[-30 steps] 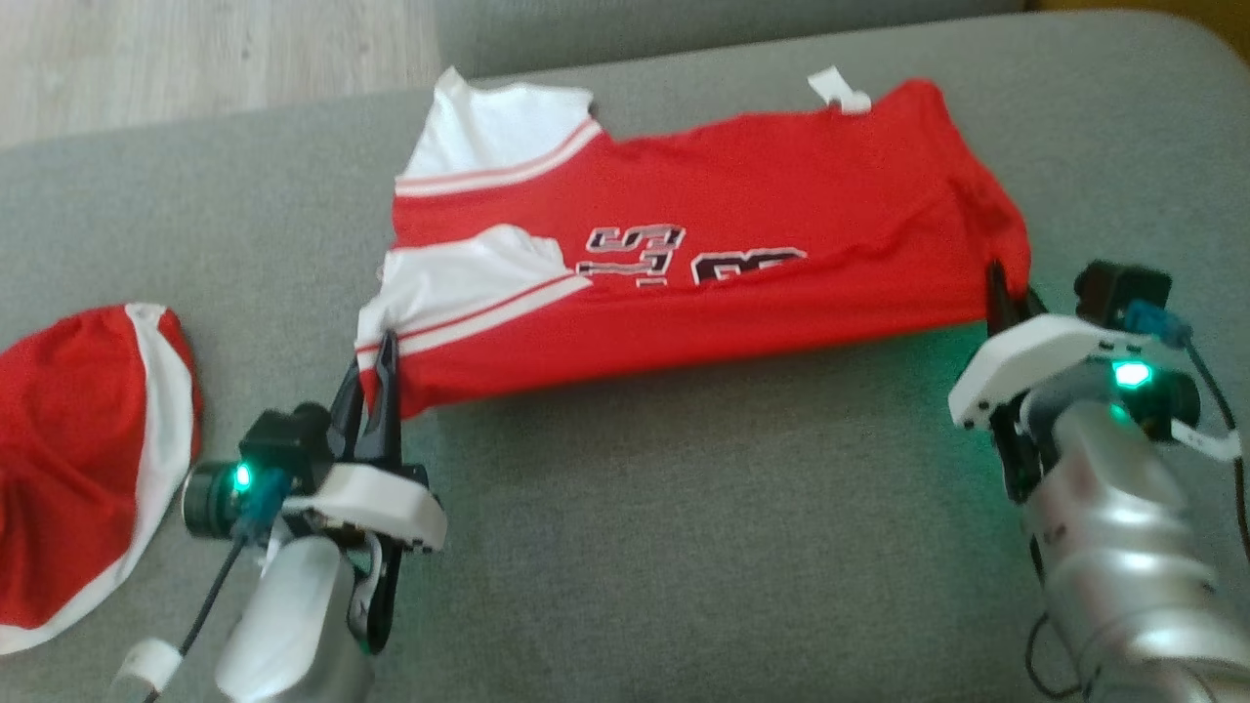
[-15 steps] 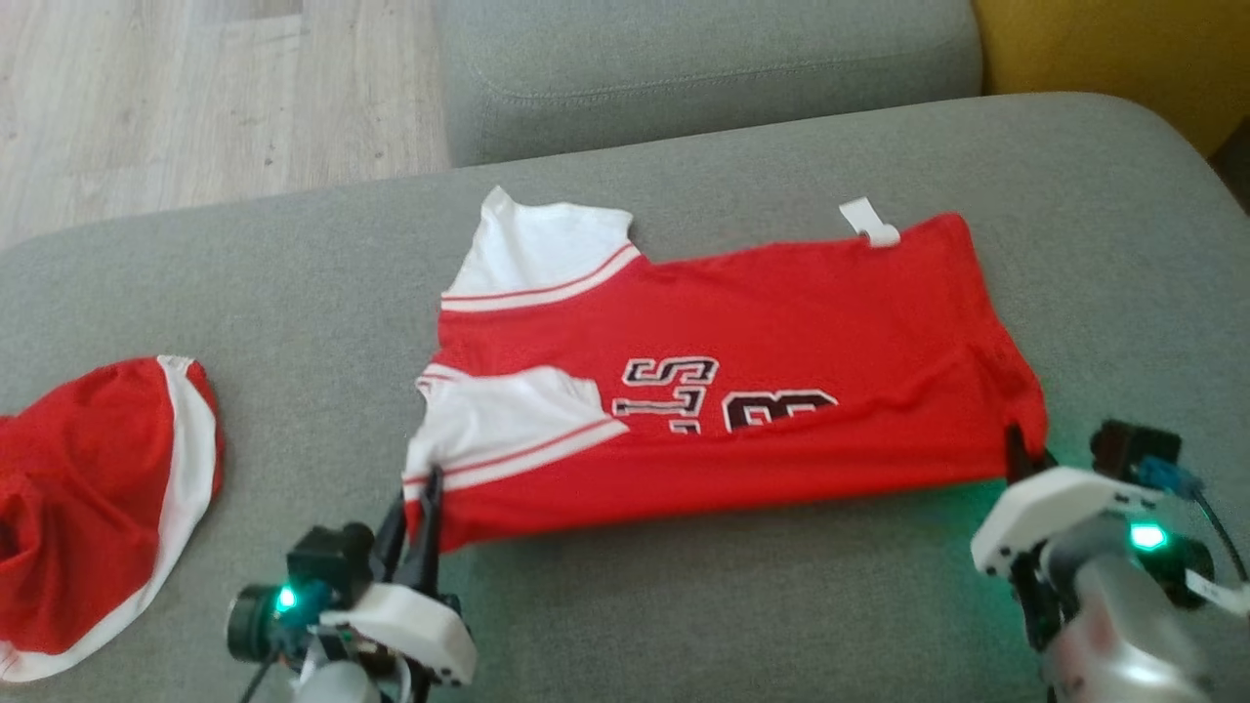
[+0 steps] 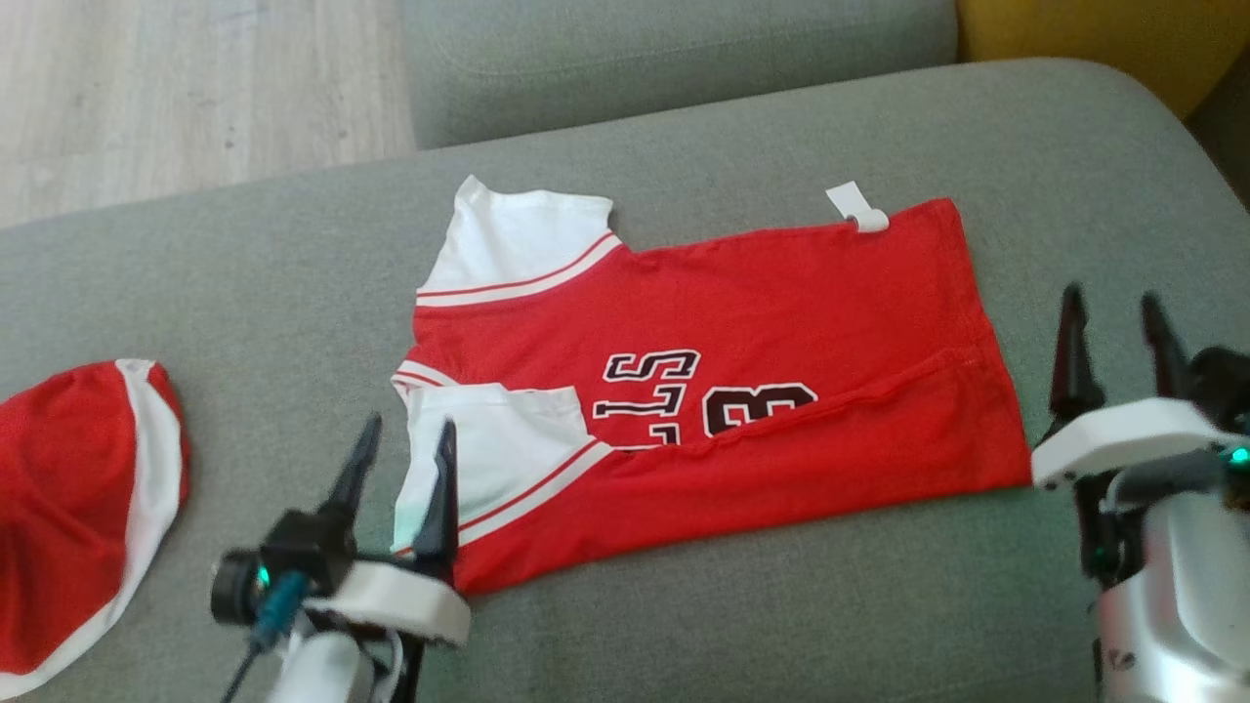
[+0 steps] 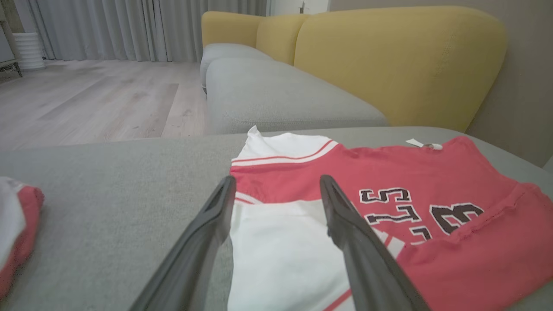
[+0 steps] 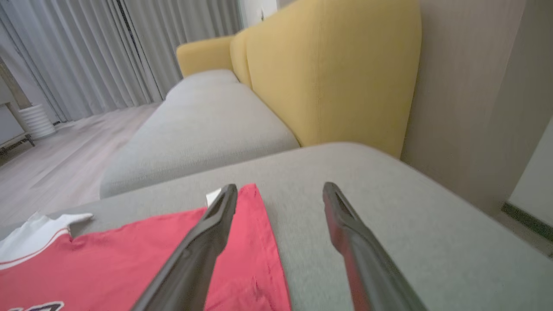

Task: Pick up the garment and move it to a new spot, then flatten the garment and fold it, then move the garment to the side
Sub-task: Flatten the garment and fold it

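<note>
Garment: The red garment [image 3: 742,322] with white sleeves [image 3: 518,234] lies flat on the grey cushion [image 3: 684,625], in the middle of the head view. The sleeves point to the left of the frame and the hem to the right.
Fold: I see the lower long edge laid over the body. This flap [image 3: 801,459] covers the lower part of the black print [image 3: 652,371].
Label: A small white label [image 3: 857,207] sticks out at the upper edge of the garment, near its right end.
Left side: The left jaws stand wide open at the lower left of the head view and hold nothing. In the left wrist view the near sleeve [image 4: 281,250] shows between the two fingers [image 4: 345,233]. I cannot tell if the tips touch the cloth.
Right side: The right jaws are also wide open and empty, at the right edge of the head view, just beside the hem. In the right wrist view one finger [image 5: 207,242] is over the corner of the red hem, the other is over bare cushion.
Other cloth: A second red and white cloth [image 3: 78,508] lies at the left edge of the head view, well apart from the garment.
Background: I see a yellow backrest [image 4: 389,60] behind and a wooden floor [image 3: 195,88] at the upper left.
</note>
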{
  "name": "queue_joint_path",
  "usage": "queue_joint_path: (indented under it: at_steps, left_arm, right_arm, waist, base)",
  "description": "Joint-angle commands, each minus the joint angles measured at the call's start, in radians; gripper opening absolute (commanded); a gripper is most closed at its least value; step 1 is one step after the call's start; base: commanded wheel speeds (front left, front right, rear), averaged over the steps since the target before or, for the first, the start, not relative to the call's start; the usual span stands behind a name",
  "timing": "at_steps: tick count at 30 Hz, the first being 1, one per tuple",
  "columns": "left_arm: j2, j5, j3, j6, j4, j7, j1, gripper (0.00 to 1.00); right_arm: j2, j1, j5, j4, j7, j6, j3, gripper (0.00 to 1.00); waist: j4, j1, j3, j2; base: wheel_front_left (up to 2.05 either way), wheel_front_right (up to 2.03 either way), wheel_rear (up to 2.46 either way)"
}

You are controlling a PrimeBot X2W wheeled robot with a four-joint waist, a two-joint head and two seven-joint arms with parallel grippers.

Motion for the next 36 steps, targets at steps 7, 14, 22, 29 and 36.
queue_joint_path:
  at_steps: [7,14,22,29,36]
  left_arm:
    - [0.056,-0.003,0.062,-0.017,-0.094,-0.027,-0.144,1.00]
    - [0.163,-0.011,0.052,-0.093,-0.080,0.145,-0.394,1.00]
    - [0.314,-0.136,-0.068,-0.131,0.074,0.481,-0.706,1.00]
    - [0.432,-0.284,-0.219,-0.131,0.169,0.638,-0.864,1.00]
    - [0.476,-0.347,-0.295,-0.131,0.247,0.660,-0.939,1.00]
  right_arm:
    - [-0.004,-0.045,-0.007,-0.173,0.023,0.007,0.046,1.00]
    - [-0.004,-0.145,-0.016,-0.237,0.071,0.007,0.110,1.00]
    - [-0.004,-0.275,-0.016,-0.265,0.098,0.007,0.182,1.00]
    - [-0.004,-0.318,-0.001,-0.268,0.087,0.007,0.215,1.00]
    - [-0.004,-0.320,0.022,-0.269,0.070,0.007,0.237,1.00]
  waist:
    - [-0.033,0.0000,0.068,0.0000]
    - [-0.079,0.0000,0.176,0.0000]
    - [-0.146,0.0000,0.310,0.0000]
    - [-0.186,0.0000,0.387,0.0000]
    - [-0.212,0.0000,0.426,0.0000]
  base:
    - [0.00,0.00,0.00]
    - [0.00,0.00,0.00]
    - [0.00,0.00,0.00]
    - [0.00,0.00,0.00]
    - [0.00,0.00,0.00]
